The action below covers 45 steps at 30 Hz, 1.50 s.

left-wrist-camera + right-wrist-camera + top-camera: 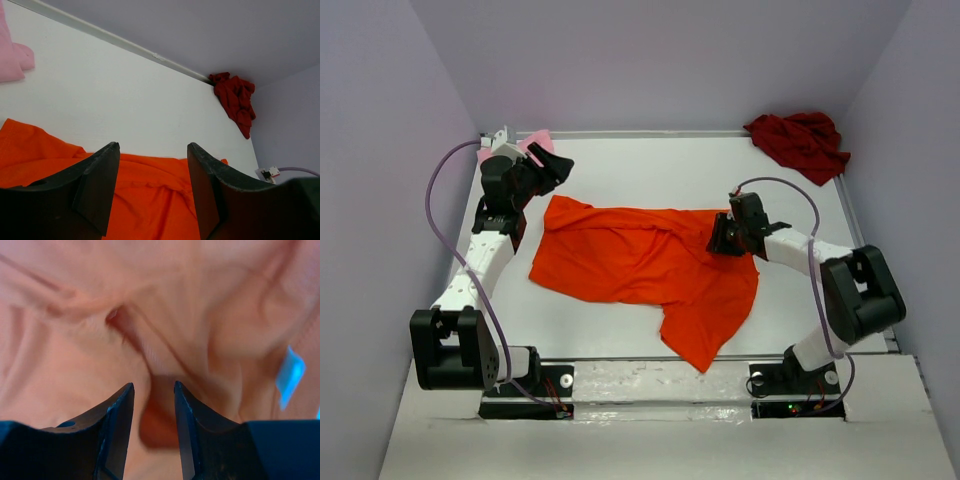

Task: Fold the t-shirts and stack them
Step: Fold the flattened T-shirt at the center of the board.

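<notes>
On the desk [650, 175], around its middle: the orange t-shirt [640, 265], laid out wide but rumpled, with one lobe reaching toward the near edge on the right. In the far right corner: the dark red t-shirt [800, 143], bunched in a heap, well apart from the orange one. In the far left corner: the pink t-shirt [538, 140], mostly hidden behind the left arm [480, 265], only a small part showing.

Left pincer [555, 170] raised near the orange t-shirt's far left corner, holding nothing. Seen from the left wrist: fingers [100, 185] spread wide, with bare desk and orange cloth [150, 200] visible through the gap, pink cloth [12, 55] at the upper left and the dark red heap [236, 100] far off at the right.

Right pincer [723, 235] low at the orange t-shirt's far right edge, right on the cloth. Seen from the right wrist: fingers [117, 425] parted only narrowly, very close over blurred, washed-out orange fabric [165, 305], with a ridge of it running down into the gap. Contact between pads and cloth: impossible to tell.
</notes>
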Available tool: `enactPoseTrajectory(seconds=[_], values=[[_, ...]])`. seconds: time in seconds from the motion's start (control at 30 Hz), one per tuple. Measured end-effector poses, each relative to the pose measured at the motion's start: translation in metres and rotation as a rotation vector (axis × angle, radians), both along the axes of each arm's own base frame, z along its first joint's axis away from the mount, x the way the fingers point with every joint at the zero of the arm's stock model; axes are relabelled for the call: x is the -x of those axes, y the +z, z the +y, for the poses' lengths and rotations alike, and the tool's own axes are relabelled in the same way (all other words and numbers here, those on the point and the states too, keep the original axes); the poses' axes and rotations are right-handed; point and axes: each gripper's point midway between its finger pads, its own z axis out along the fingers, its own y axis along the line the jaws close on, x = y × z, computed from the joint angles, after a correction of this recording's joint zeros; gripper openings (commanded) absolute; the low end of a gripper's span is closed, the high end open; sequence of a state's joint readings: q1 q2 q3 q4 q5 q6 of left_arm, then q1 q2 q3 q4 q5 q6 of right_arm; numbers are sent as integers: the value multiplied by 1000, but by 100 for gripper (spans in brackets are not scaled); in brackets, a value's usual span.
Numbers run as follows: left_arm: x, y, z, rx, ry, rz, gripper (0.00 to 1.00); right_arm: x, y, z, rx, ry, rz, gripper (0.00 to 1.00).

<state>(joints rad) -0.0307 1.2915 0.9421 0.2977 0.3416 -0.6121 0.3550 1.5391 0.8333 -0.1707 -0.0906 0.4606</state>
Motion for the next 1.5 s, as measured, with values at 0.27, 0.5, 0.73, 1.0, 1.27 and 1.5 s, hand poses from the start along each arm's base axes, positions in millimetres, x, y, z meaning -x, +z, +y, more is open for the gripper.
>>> enactPoseTrajectory(seconds=[0.27, 0.5, 0.73, 1.0, 1.27, 1.5], values=[[0, 0, 0, 0, 0, -1, 66, -55, -7, 19, -5, -6, -23, 43], [0, 0, 0, 0, 0, -1, 66, -71, 7, 26, -20, -7, -61, 43], [0, 1, 0, 1, -2, -3, 66, -96, 10, 35, -28, -4, -79, 42], [-1, 1, 2, 1, 1, -5, 66, -97, -16, 40, -32, 7, -31, 42], [-1, 1, 3, 6, 4, -3, 66, -95, -17, 40, -36, 10, -32, 41], [-1, 1, 3, 12, 2, -1, 66, -85, -11, 38, -40, 15, -28, 41]])
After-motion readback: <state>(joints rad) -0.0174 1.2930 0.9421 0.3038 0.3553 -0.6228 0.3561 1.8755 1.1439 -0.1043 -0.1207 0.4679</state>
